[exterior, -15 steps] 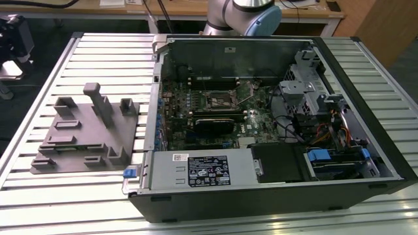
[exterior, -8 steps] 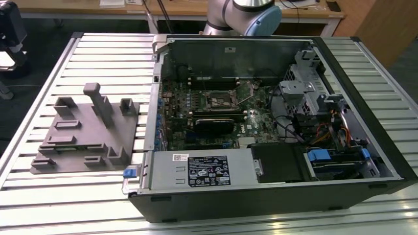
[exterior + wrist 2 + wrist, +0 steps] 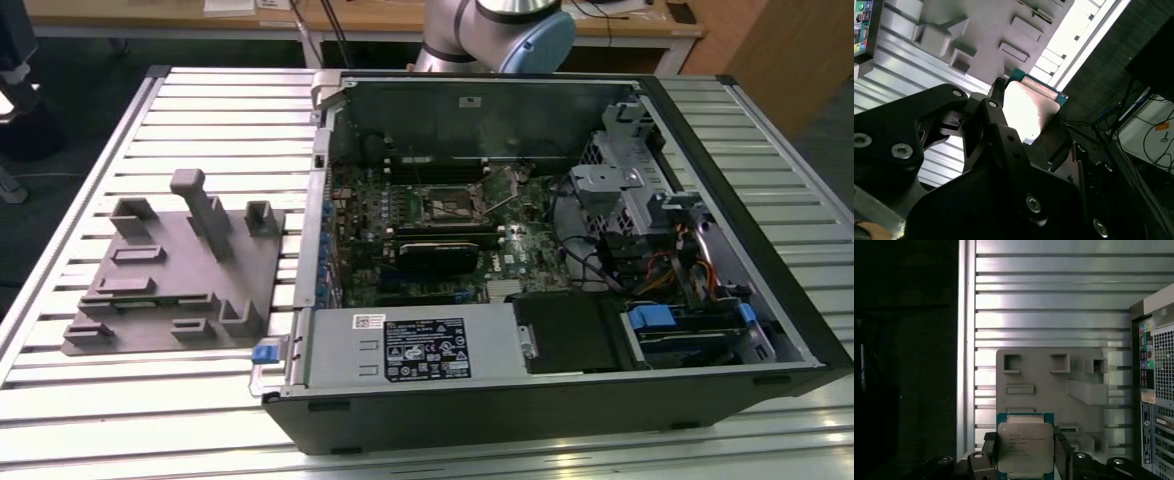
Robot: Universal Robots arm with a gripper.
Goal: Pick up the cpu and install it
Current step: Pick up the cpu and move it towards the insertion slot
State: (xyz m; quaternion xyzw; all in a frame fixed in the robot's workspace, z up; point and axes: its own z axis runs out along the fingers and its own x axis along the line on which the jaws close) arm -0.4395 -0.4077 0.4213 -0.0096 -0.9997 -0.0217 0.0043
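In both wrist views my gripper [image 3: 1025, 459] [image 3: 1030, 122] is shut on the cpu [image 3: 1025, 446] [image 3: 1026, 106], a small flat square chip with a pale silver top and a green rim. The black fingers [image 3: 1062, 456] press on two opposite edges of the chip. I hold it in the air well above the grey moulded tray [image 3: 1049, 390] [image 3: 985, 27] [image 3: 174, 272]. The square metal-framed socket [image 3: 449, 205] lies with a dark centre on the motherboard inside the open computer case [image 3: 747, 330].
The tray lies on a slatted metal table [image 3: 80, 400] at the exterior view's left, beside the case. The arm's base [image 3: 501, 30] rises behind the case. Inside the case are a power supply [image 3: 414, 345], drive cages [image 3: 627, 180] and cables. The case's rear panel [image 3: 1156, 390] borders the tray.
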